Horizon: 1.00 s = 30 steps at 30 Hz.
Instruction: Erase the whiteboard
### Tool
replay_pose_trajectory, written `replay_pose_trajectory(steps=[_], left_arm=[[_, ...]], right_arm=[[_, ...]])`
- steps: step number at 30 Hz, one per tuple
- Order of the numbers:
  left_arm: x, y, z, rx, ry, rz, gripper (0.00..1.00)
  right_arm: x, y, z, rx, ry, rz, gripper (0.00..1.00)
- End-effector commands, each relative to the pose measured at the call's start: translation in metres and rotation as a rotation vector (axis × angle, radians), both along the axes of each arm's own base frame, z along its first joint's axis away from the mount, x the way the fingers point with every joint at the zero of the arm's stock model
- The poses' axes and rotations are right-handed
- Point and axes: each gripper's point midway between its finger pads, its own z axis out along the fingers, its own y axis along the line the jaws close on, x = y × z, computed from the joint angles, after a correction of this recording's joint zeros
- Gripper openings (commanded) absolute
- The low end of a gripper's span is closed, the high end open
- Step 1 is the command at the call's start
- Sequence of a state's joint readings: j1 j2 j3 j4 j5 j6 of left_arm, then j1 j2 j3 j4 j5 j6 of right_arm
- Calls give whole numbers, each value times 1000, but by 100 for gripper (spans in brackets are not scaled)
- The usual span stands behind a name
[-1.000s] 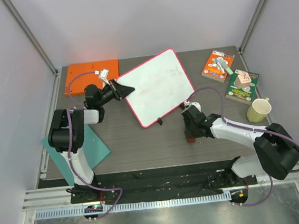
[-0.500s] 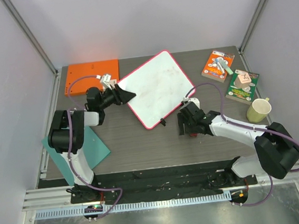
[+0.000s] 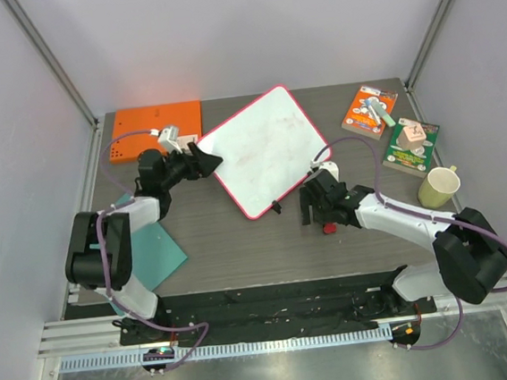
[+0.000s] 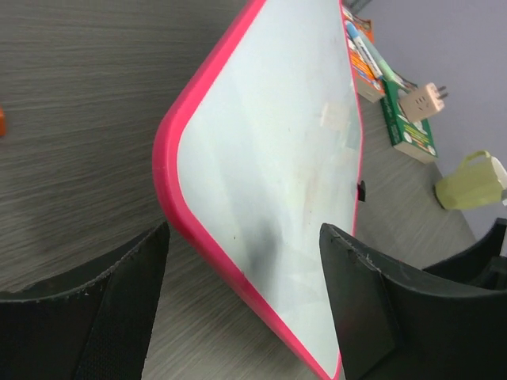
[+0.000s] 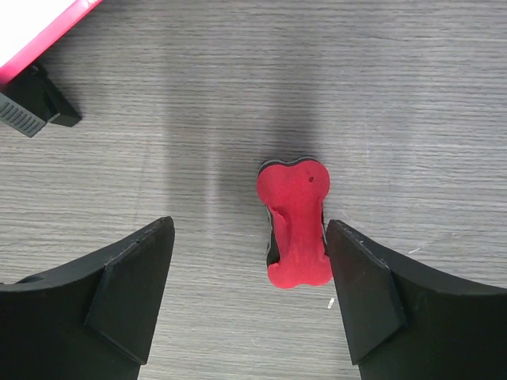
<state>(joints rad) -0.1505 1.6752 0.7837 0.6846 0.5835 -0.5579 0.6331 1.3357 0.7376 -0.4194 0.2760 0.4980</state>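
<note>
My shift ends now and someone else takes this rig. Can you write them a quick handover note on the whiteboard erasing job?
Left end effector: open, straddling the left corner of the whiteboard, not closed on it.
Right end effector: open, above the red eraser, which lies ungripped on the table just off the board.
Done: the wiping, by the look of it; only faint marks show on the board.
Left: probably just draw the arms back.
</note>
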Motion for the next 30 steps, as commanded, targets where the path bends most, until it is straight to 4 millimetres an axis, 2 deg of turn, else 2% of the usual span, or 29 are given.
replay_pose_trajectory(steps=[1,4,5,6,7,8,9,12,13,14,15,19,23,24,28,30], left_arm=[[-9,24,1,110,26,118,78],[-19,39,1,139,77,200,79],[-22,43,1,144,93,220,79],[-24,49,-2,155,110,256,79],[-31,51,5,152,114,269,79],[-35,53,6,154,120,279,79],[-38,58,7,162,125,306,78],[-55,66,16,178,163,338,78],[-57,70,22,174,179,371,77],[-71,73,26,181,215,380,77],[-76,73,31,176,221,379,77],[-105,74,57,143,218,383,78],[-125,80,72,141,229,407,79],[-132,81,70,150,245,406,79],[-140,88,70,178,256,428,79],[-140,90,73,191,253,433,79]], right_arm=[[18,9,29,40,-110,19,80],[31,23,41,75,-159,61,74],[35,25,38,69,-157,60,71],[40,29,40,69,-171,72,65],[46,33,44,71,-180,74,59],[50,35,37,57,-167,78,50],[56,40,38,62,-178,85,31],[66,52,25,74,-170,104,1],[67,56,21,82,-164,110,1],[72,60,16,90,-168,108,1],[72,61,3,79,-143,109,1],[77,66,-24,66,-112,108,1],[72,83,-33,100,-100,134,1],[71,90,-33,105,-102,142,1],[55,117,-45,102,-73,197,1],[48,136,-45,116,-70,224,1]])
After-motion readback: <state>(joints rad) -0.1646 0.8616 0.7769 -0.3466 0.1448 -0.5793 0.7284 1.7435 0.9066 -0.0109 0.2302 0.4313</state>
